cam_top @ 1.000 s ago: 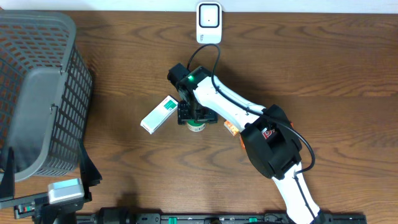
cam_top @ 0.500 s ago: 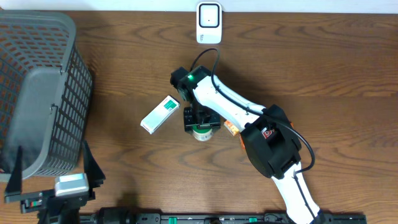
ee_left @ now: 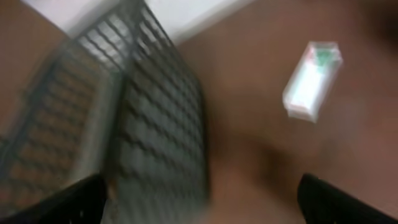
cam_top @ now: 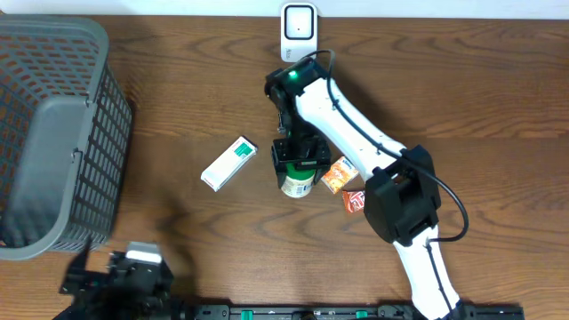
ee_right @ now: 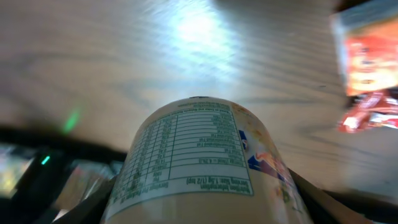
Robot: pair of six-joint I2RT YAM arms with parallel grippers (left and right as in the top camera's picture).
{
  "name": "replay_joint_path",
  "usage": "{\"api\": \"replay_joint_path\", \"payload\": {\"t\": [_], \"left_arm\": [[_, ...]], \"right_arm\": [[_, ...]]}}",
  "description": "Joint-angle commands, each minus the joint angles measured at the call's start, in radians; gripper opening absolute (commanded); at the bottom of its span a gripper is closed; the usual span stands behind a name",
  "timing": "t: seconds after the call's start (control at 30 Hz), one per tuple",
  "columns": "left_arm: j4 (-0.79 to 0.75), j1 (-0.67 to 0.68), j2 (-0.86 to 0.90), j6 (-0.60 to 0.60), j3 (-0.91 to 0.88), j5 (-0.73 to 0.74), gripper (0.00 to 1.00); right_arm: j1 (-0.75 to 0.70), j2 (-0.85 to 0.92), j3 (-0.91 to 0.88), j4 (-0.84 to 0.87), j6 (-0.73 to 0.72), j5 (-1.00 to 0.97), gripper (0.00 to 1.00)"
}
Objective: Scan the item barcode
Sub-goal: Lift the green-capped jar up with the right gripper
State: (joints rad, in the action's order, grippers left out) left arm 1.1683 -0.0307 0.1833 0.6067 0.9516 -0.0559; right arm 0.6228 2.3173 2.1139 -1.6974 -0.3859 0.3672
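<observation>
Overhead, right jaws grip the canister (cam_top: 298,184) at frame centre while left jaws hang open at lower left; best, I judge, to turn its label (ee_right: 199,146) squarely toward the scanner (cam_top: 299,31) at top centre.

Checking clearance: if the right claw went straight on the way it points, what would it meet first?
Likely the bare table, beyond the can the right claw grips; the orange snack packets sit off to one side. Depth is unclear.

A dark brown wood-grain table (cam_top: 498,98) spans the overhead view, meets a plain white surface (cam_top: 444,5) along its far edge, and shows a bright light reflection (ee_right: 199,28) in the right wrist view.
</observation>
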Motion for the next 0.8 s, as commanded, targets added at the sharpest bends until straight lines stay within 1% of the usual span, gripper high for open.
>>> {"api": "replay_joint_path", "payload": {"t": [0.0, 0.03, 0.2, 0.77], "left_arm": [[0.125, 0.004, -0.001, 0.006, 0.002, -0.008, 0.98], [0.150, 0.004, -0.001, 0.018, 0.002, -0.008, 0.98], [0.162, 0.004, -0.001, 0.021, 0.002, -0.008, 0.98], [0.167, 0.004, -0.001, 0.021, 0.002, -0.008, 0.98]], "right_arm": [[-0.026, 0.005, 0.021, -0.005, 0.089, 0.169, 0.51], [-0.031, 0.005, 0.021, -0.005, 0.088, 0.176, 0.51], [-0.054, 0.005, 0.021, -0.005, 0.089, 0.177, 0.51], [-0.103, 0.005, 0.021, -0.004, 0.124, 0.177, 0.53]]}}
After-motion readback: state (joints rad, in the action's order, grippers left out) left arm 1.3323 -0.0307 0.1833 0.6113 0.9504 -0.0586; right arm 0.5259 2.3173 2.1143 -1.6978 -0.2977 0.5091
